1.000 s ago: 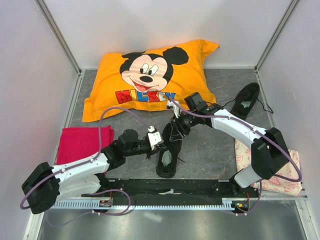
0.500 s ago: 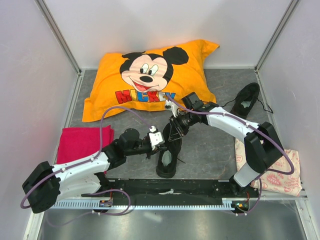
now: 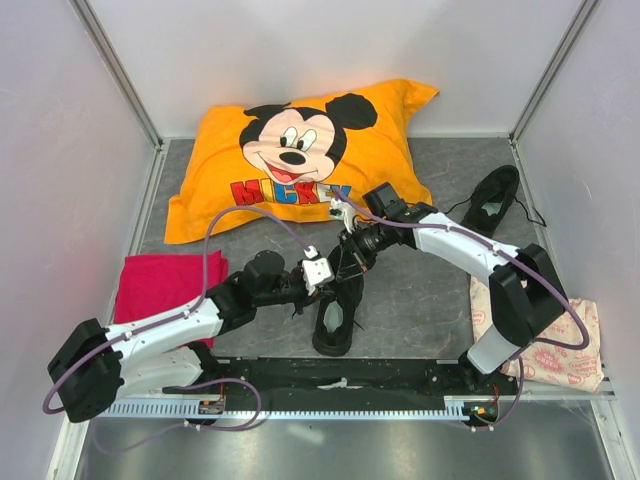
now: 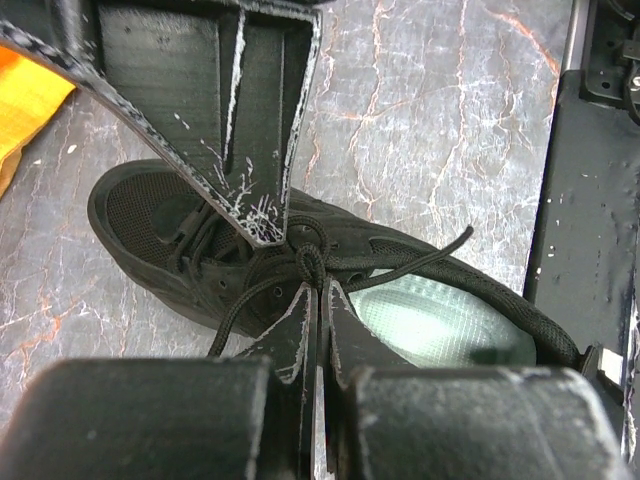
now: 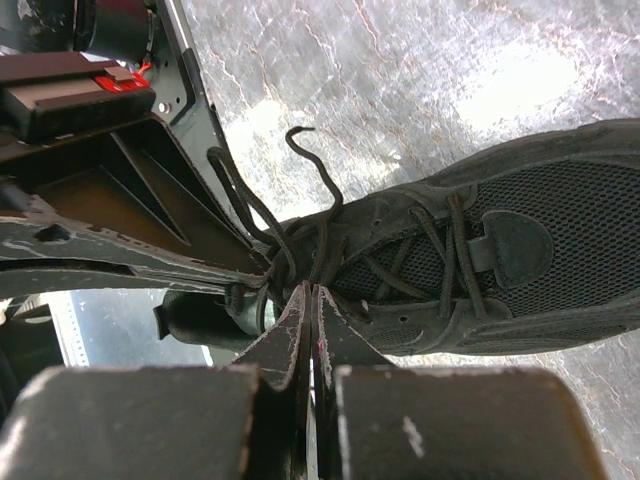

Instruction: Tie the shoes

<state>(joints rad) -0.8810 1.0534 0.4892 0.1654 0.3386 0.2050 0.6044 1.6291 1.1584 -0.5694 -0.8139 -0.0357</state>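
Black laces (image 4: 305, 262) of one shoe (image 4: 135, 215) sit pinched in the closed left end effector (image 4: 322, 298) and closed right end effector (image 5: 309, 296)

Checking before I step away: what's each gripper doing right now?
Left gripper: shut on the shoe lace.
Right gripper: shut, apparently on the shoe lace too.

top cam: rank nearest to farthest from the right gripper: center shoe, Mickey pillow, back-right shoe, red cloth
1. Center shoe: directly under the right gripper, front center.
2. Mickey pillow: just behind the gripper, back center.
3. Back-right shoe and red cloth: on opposite sides, right and left, too close to call.
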